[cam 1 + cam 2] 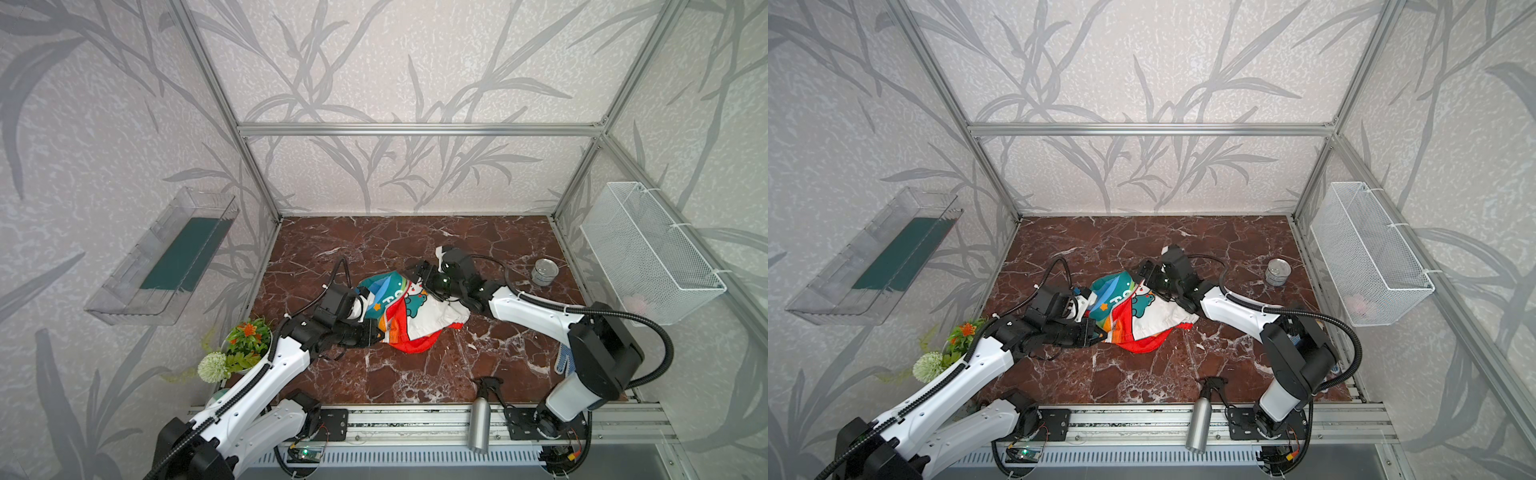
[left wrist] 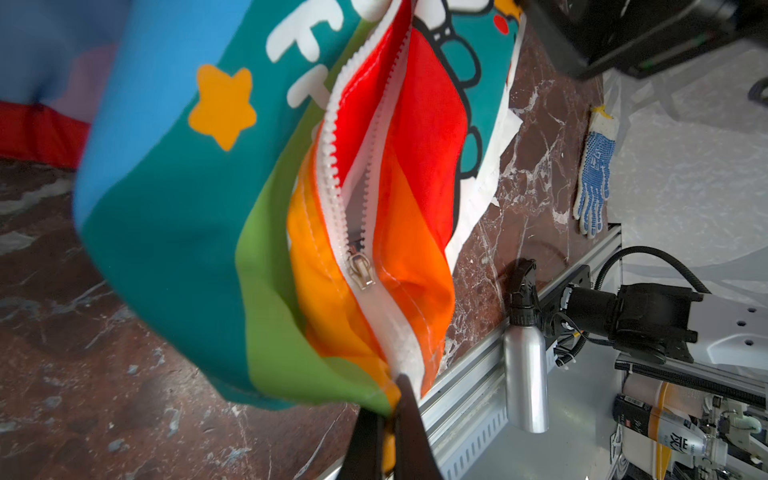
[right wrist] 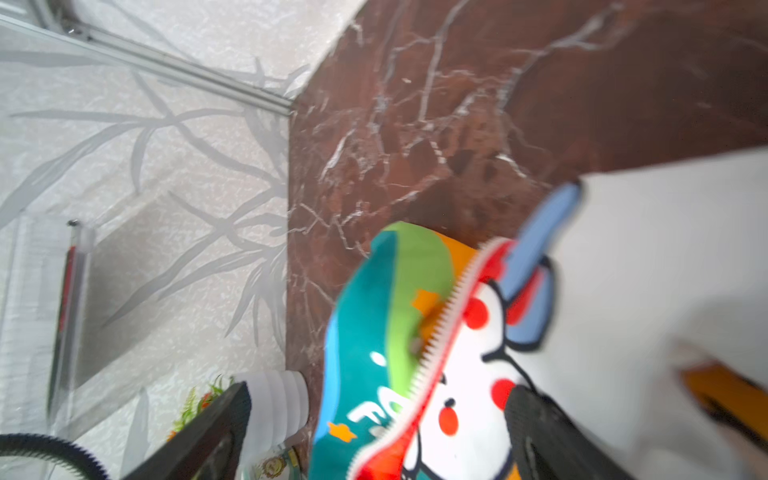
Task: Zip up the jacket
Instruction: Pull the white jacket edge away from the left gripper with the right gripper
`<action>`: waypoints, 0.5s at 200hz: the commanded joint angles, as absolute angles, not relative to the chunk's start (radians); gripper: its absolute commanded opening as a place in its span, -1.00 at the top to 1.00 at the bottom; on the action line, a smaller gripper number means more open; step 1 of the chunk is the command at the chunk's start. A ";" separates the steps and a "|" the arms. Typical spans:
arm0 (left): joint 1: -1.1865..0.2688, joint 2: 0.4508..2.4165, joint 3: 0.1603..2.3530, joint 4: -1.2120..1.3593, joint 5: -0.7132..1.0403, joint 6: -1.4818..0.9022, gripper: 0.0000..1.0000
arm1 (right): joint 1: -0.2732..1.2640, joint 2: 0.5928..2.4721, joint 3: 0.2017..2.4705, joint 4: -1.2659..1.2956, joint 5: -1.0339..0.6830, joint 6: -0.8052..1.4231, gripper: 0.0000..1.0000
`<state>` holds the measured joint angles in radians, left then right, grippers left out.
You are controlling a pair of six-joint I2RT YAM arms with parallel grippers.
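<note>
The jacket (image 1: 415,311) (image 1: 1142,316) lies crumpled mid-table, rainbow panel to the left, white cartoon panel to the right, red trim at the front. My left gripper (image 1: 380,334) (image 2: 390,415) is shut on the jacket's bottom hem, right at the foot of the white zipper. The metal slider (image 2: 362,272) sits low on the zipper; only smooth white tape shows below it, and the teeth are spread apart above it. My right gripper (image 1: 417,272) (image 3: 378,432) is open over the jacket's far end, its fingers (image 3: 548,432) on either side of the open zipper edge (image 3: 440,345).
A tin can (image 1: 544,272) stands at the right back. A metal spray bottle (image 1: 482,415) lies across the front rail. A blue dotted glove (image 2: 594,174) is at the front right, a potted plant (image 1: 245,345) at the front left. A wire basket (image 1: 648,249) hangs on the right wall.
</note>
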<state>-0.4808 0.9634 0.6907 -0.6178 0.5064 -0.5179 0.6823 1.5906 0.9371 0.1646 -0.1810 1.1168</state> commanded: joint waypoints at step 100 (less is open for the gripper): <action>-0.468 0.947 0.687 -0.655 0.461 -0.535 1.00 | 0.653 1.527 1.258 -0.622 0.007 0.603 -0.92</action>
<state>-0.4709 0.9703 0.6899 -0.6228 0.4870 -0.5274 0.6441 1.4353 1.1740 -0.4053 -0.0490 0.7937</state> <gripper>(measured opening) 0.048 0.958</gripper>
